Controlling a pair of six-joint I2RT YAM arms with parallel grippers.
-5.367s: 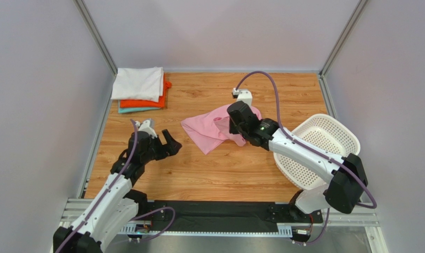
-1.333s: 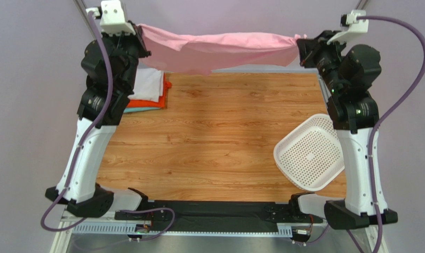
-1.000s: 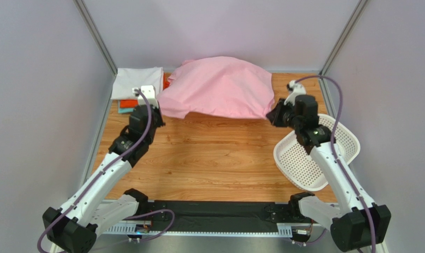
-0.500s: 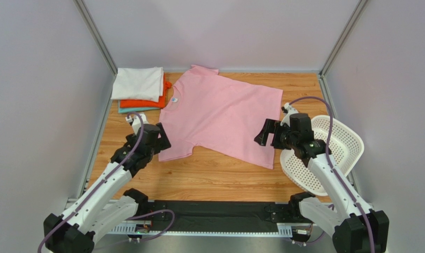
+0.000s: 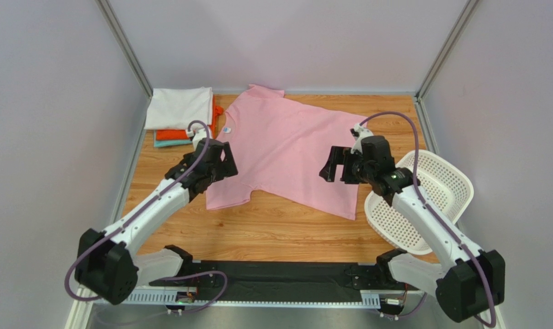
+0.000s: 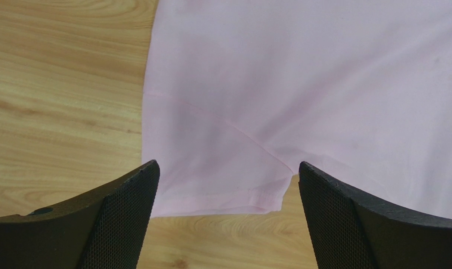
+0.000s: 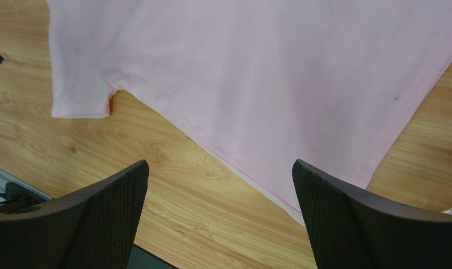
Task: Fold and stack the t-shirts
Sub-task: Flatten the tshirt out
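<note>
A light pink t-shirt point(image 5: 286, 147) lies spread flat on the wooden table point(image 5: 279, 229), with its neck label point(image 5: 227, 129) toward the left. My left gripper point(image 5: 221, 159) hovers open over the near sleeve point(image 6: 211, 179), holding nothing. Over the hem side on the right, my right gripper point(image 5: 333, 164) is open too, above the shirt's lower edge point(image 7: 256, 185). At the back left stands a folded stack: a white shirt point(image 5: 180, 107) on an orange-red one point(image 5: 190, 134) on a teal one point(image 5: 171, 143).
A white perforated basket point(image 5: 454, 175) sits tilted at the table's right edge, beside my right arm. Metal frame posts and grey walls close in the back and both sides. Bare wood shows in front of the shirt.
Both grippers held the pink shirt stretched in the air, laid it flat and let go. Since half a second ago, both open grippers have moved inward over the shirt.
</note>
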